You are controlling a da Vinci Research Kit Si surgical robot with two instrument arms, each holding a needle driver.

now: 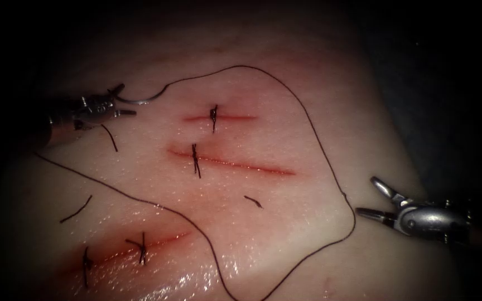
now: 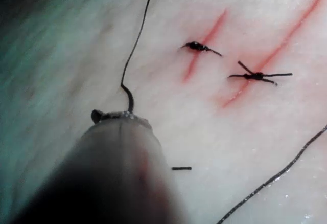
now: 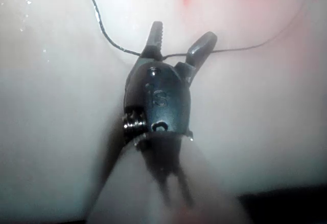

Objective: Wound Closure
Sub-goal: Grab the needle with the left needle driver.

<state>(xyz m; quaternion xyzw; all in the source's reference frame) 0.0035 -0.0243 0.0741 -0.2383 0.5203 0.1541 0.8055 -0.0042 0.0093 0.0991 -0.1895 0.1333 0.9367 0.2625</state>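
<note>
The tissue (image 1: 285,245) carries three cuts. The upper cut (image 1: 235,117) has one stitch, the middle cut (image 1: 252,165) has one, and the lower left cut (image 1: 163,241) has two. To the left of the upper cut, my left tool (image 1: 128,100) has its jaws spread around the point end of the curved needle (image 1: 143,101), which is out of the tissue. The thread (image 1: 302,106) runs in a long loop from the needle round to the right. My right tool (image 1: 366,196) stands open to the right of the cuts and holds nothing. In the right wrist view the thread (image 3: 110,42) crosses at its open jaws (image 3: 182,32).
Cut ends of thread lie on the tissue below the left tool (image 1: 110,138), at the left (image 1: 76,209) and under the middle cut (image 1: 253,200). The thread (image 1: 112,189) also crosses above the lower left cut. The left tool's shaft (image 2: 120,152) covers its own jaws.
</note>
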